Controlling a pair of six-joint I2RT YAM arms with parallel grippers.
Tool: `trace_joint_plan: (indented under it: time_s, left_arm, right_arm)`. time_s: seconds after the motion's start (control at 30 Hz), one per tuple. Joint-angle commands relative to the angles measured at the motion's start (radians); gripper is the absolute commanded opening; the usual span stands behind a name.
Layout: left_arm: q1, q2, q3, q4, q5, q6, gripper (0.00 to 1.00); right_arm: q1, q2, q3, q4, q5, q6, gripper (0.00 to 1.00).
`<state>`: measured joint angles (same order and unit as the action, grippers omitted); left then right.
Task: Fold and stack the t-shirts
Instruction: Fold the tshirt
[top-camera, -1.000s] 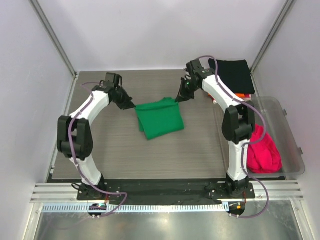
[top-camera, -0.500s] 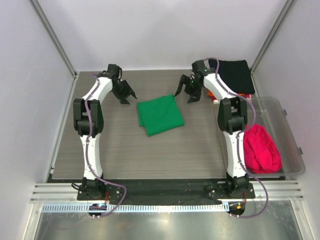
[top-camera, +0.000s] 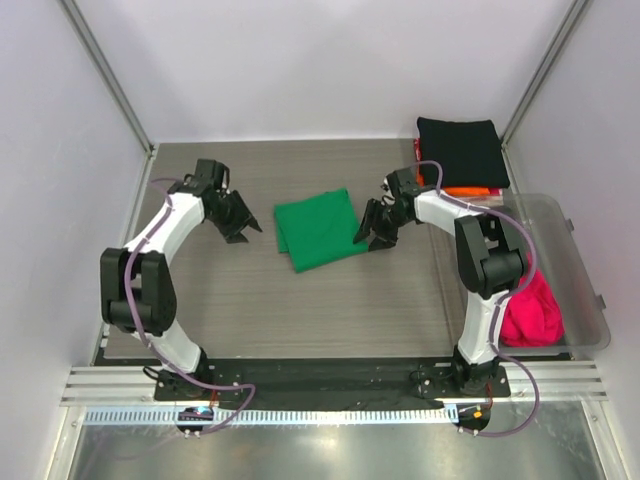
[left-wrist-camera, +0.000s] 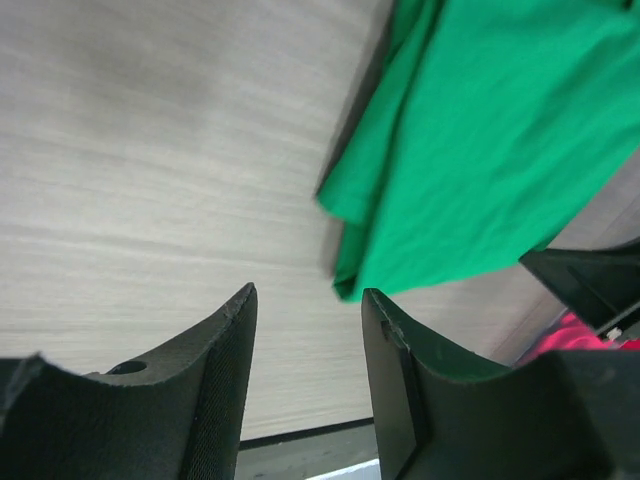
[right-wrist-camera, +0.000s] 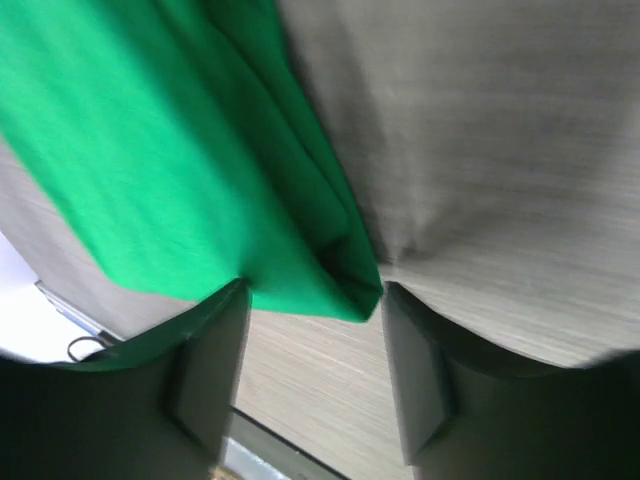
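A bright green t-shirt (top-camera: 318, 230) lies folded into a rough square in the middle of the table. My left gripper (top-camera: 240, 228) stands open just left of it, apart from the cloth; in the left wrist view the gripper (left-wrist-camera: 308, 300) has only bare table between its fingers, and the green t-shirt (left-wrist-camera: 480, 150) lies ahead to the right. My right gripper (top-camera: 368, 237) is open at the shirt's right edge; in the right wrist view the gripper (right-wrist-camera: 315, 295) has a folded corner of the green t-shirt (right-wrist-camera: 150, 150) at its fingertips. A black t-shirt (top-camera: 458, 150) tops a folded stack at the back right, over an orange one (top-camera: 472, 190).
A clear plastic bin (top-camera: 575, 250) stands along the right edge with a crumpled magenta-pink t-shirt (top-camera: 530, 310) inside. Metal frame posts and white walls close in the table on the left, back and right.
Both grippers went from shut to open and let go of the green shirt. Both arms then drew toward the near side, and the right gripper is now at the shirt's right edge.
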<state>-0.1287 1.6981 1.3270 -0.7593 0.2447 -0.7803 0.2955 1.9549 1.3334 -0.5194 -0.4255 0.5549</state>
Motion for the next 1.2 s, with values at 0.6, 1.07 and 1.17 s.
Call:
trace_joint_plan:
  time_s: [0.6, 1.07, 1.17]
  left_arm:
    - [-0.014, -0.468, -0.190, -0.176, -0.102, 0.130, 0.47]
    - [-0.012, -0.557, -0.321, -0.133, -0.127, 0.200, 0.47]
    - [-0.014, -0.563, -0.344, -0.123, -0.125, 0.210, 0.46]
  right_arm:
    - [0.262, -0.303, -0.203, 0.104, 0.108, 0.113, 0.88]
    - [0.051, 0.105, 0.314, 0.111, -0.240, 0.030, 0.40]
    - [0.016, 0.180, 0.363, 0.111, -0.266, 0.017, 0.38]
